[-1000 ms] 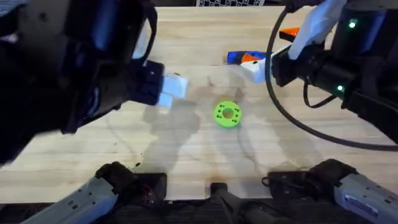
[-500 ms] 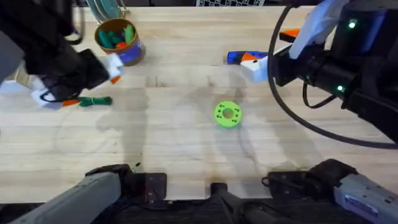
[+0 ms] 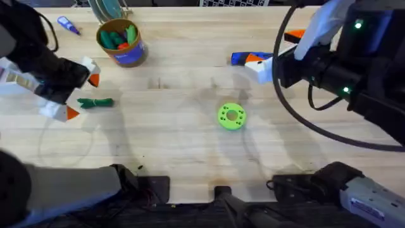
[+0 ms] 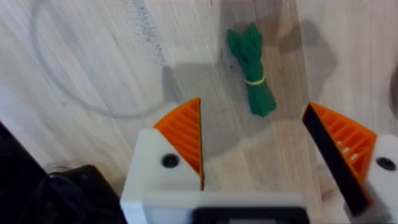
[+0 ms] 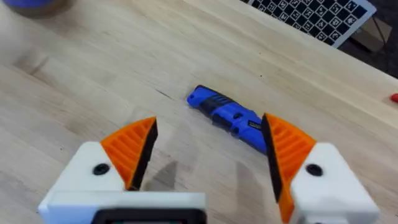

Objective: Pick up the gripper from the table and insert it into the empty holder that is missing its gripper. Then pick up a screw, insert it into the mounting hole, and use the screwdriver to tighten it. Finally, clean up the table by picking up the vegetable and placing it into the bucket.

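My left arm has swung out fast: a second ago it loomed dark over the middle of the table, half a second ago it was passing the bucket [image 3: 121, 40], and now the left gripper [image 3: 79, 96] hangs at the far left, right by the vegetable [image 3: 96, 102]. I read that as the start of the clean-up step, with the arm lining up for a pick. The right arm has not moved at all over the same second.

The left jaws are spread wide and hold nothing. In the left wrist view the vegetable [image 4: 251, 77], a small green bundle with a thin band round it, lies on the table ahead of the fingertips [image 4: 186, 127] and between their lines, a little nearer the far-side finger. It is not yet inside the gap, and nothing touches it. In the overhead view it lies just beside the two orange tips, pointing away from them. The bucket stands well behind the jaws, near the back edge, with green and orange things already in it.

The right gripper [image 5: 208, 149] is also spread and empty. The screwdriver [image 5: 230, 116] lies just ahead of it, crosswise to the gap, one end hidden behind a finger.

My guess is that I need to push the left jaws forward and down to straddle the bundle before closing.
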Available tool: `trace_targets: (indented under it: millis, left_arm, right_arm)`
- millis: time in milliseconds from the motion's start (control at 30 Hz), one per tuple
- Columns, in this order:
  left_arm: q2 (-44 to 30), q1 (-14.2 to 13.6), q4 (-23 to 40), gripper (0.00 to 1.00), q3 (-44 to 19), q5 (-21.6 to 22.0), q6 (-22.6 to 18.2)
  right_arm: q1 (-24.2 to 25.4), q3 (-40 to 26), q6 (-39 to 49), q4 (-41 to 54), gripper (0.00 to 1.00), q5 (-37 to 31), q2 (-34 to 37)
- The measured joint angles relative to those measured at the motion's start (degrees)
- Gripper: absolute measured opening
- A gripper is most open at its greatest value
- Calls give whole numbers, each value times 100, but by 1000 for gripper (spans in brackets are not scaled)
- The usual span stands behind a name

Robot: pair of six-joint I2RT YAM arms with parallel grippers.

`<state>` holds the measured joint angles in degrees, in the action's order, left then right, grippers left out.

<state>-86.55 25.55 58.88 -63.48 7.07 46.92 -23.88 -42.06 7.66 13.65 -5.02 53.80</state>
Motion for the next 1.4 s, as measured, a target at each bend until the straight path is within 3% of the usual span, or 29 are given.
trace_targets:
  millis: [400, 433, 600, 633, 833, 1000, 1233, 1400]
  left_arm:
    - [-1352, 30, -475, 982, -55, -421, 265]
    - [-1354, 38, -503, 891, -57, -444, 305]
    - [-1393, 42, -388, 129, -87, -478, 302]
    - [-1383, 45, -352, 39, -89, -493, 294]
    - [-1176, 47, -2, 19, -90, -563, 275]
    - [-357, -18, 16, 19, -352, -933, 1]
    - [490, -328, -1604, 19, -778, -2107, -554]
    - [305, -742, -2550, 18, -782, -2424, -696]
  right_arm:
    - [0, 0, 2, 0, 992, 0, 0]
    - [0, 0, 0, -2, 992, -1, 0]
    - [0, 0, 1, -142, 992, 0, 0]
    - [0, 0, 0, -203, 992, -1, 0]
    - [0, 0, 0, -471, 992, -1, 0]
    - [0, 0, 0, -523, 991, 1, 0]
    - [0, 0, 0, -551, 992, -1, 0]
    - [0, 0, 0, -551, 992, -1, 0]
